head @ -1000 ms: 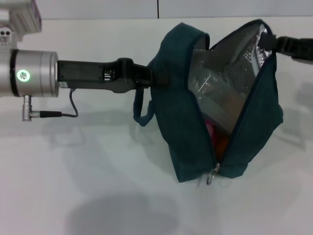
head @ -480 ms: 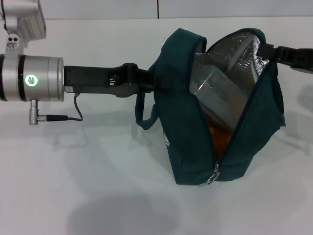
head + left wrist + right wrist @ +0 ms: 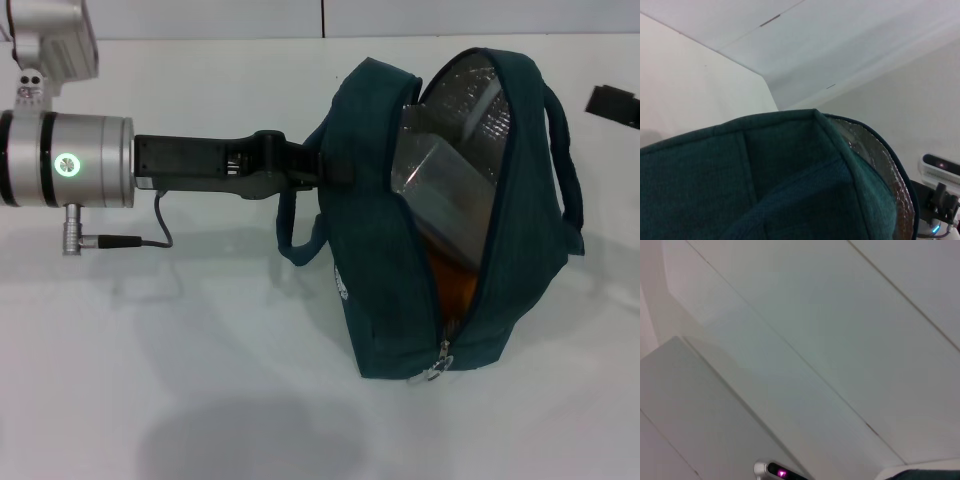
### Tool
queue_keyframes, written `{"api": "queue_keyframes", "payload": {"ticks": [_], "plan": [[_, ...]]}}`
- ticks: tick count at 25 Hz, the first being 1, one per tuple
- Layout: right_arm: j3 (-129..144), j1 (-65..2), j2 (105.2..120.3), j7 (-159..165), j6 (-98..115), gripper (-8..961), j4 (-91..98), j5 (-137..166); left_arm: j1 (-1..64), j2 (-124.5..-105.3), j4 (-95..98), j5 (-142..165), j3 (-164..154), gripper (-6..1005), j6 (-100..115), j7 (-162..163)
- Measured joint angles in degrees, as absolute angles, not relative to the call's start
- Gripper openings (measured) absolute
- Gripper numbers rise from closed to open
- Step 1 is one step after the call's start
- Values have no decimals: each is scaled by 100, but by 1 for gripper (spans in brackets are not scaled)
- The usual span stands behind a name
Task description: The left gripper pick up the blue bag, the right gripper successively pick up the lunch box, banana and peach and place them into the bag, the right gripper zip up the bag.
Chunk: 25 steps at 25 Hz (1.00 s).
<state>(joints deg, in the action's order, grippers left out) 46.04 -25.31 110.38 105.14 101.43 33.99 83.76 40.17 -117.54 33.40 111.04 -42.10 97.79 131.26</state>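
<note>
The blue bag stands open on the white table, its silver foil lining showing. My left gripper is shut on the bag's left upper edge and holds it up. The lunch box lies tilted inside the bag, with an orange patch of the banana below it. The peach is hidden. The zipper's ring pull hangs at the bag's near bottom end. Only a black tip of my right gripper shows at the far right, apart from the bag. Teal fabric fills the lower half of the left wrist view.
One loop handle hangs on the bag's left, the other on its right. A cable loops under my left wrist. The white table spreads in front of the bag. The right wrist view shows mostly pale walls.
My right gripper has let go of the bag's right rim and pulled away to the right. The bag's mouth has narrowed and the right handle has dropped. The left gripper keeps its hold.
</note>
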Motion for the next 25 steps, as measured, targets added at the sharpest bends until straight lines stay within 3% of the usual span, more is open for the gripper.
{"api": "queue_keyframes", "payload": {"ticks": [5,8,13,16,25], "plan": [[4497,-2287,11025,10123,10612,460,3497,8336,3997,-11769,3329,11105,-4209,32,9781,13115],[4548,-2172,11072,9407,11408,705,3502,8435,3992,-11789,3322,11112,-4209,32,9775,13108],[4600,-1909,11394,7997,12054,805,3478,9188,3990,-11803,3322,11115,-4210,32,9769,13105],[4777,-1836,11513,7208,11931,804,3168,9662,3988,-11816,3322,11117,-4210,32,9762,13104],[5752,-1862,11525,5308,10264,799,1914,9778,3971,-11874,3322,11133,-4221,32,9756,13077]]}}
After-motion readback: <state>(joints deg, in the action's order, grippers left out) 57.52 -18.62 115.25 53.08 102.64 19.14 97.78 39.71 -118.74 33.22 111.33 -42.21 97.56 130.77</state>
